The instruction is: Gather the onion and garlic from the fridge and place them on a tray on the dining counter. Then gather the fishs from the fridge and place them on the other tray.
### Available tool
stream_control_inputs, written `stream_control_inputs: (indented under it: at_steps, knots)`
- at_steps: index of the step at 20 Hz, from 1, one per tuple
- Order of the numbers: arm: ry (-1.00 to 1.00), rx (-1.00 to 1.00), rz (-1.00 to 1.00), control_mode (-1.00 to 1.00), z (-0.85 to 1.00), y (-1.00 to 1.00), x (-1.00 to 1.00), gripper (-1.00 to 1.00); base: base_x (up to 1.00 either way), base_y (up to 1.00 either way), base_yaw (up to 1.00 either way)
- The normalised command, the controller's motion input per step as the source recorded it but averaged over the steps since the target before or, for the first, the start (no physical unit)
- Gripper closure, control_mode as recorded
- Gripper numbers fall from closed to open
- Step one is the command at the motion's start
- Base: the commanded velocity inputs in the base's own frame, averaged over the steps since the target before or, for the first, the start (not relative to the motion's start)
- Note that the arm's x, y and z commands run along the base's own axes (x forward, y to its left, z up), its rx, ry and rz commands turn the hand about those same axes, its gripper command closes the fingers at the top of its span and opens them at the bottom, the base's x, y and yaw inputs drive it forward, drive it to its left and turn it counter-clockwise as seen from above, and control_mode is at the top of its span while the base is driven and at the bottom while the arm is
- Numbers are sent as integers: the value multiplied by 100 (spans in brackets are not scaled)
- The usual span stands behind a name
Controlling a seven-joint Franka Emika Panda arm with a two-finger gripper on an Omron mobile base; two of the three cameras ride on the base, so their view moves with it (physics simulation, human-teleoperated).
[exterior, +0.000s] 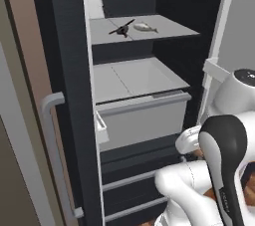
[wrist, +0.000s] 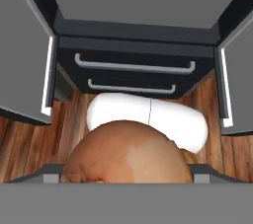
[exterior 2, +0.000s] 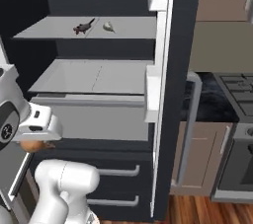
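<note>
orange-brown onion point(wrist: 127, 153) hiding claw point(wrist: 127, 174) tips

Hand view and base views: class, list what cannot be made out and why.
- Hand view: the onion, cut off by the bottom edge.
- Left base view: dark item beside the fish, too small to identify.
- Right base view: most of the onion, hidden by the end effector.

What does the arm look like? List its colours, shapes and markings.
The arm is glossy white, built of rounded, tube-like links. One joint carries a glossy black panel with small pale lettering low on it; another ends in a dark round cap. The last link is a white block, and the fingertips are small and dark grey.
</note>
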Motion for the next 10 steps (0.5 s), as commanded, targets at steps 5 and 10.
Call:
stream_control_inputs:
  at_steps: [5, 10]
  knots:
    - [0, 0, 0, 100, 0, 0, 0, 100, -82, 3, -31]
    - [0, 0, 0, 100, 0, 0, 0, 100, -71, 29, -43]
